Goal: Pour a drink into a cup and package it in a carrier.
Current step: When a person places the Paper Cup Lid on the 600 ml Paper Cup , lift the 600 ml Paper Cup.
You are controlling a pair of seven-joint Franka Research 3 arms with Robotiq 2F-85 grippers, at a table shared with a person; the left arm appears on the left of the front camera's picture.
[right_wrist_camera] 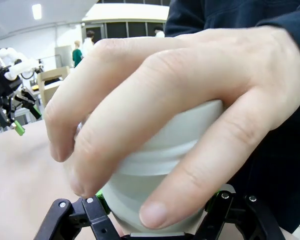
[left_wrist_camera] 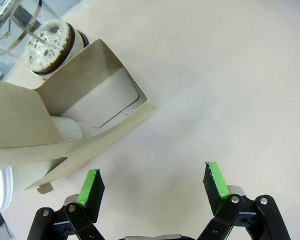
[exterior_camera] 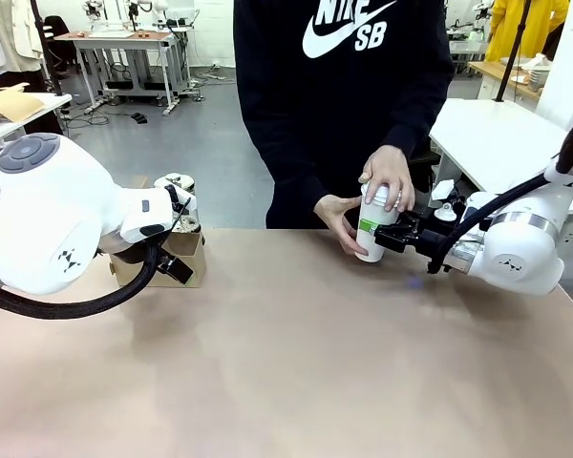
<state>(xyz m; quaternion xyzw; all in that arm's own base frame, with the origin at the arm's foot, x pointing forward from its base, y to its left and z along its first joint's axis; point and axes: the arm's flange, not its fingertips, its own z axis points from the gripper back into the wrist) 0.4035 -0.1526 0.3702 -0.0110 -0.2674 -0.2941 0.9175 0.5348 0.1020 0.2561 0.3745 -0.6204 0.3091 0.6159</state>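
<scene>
The left arm (exterior_camera: 48,224) bulks large at the near left of the counter (exterior_camera: 286,363), hiding part of the carrier (exterior_camera: 167,260) behind it. The left claw (left_wrist_camera: 152,185) hangs released, its pads wide apart over bare counter, just beside the carrier's cardboard wall. Past the carrier stands a round vessel of frothy brown drink (left_wrist_camera: 47,42), its upper part clear glass. Well apart, at the far right, the right claw (exterior_camera: 387,236) is clenched on the cup (exterior_camera: 371,229), which stands upright. The person's upper hand (exterior_camera: 389,176) covers the cup's top and the lower hand (exterior_camera: 336,221) touches its side, crowding the grip.
</scene>
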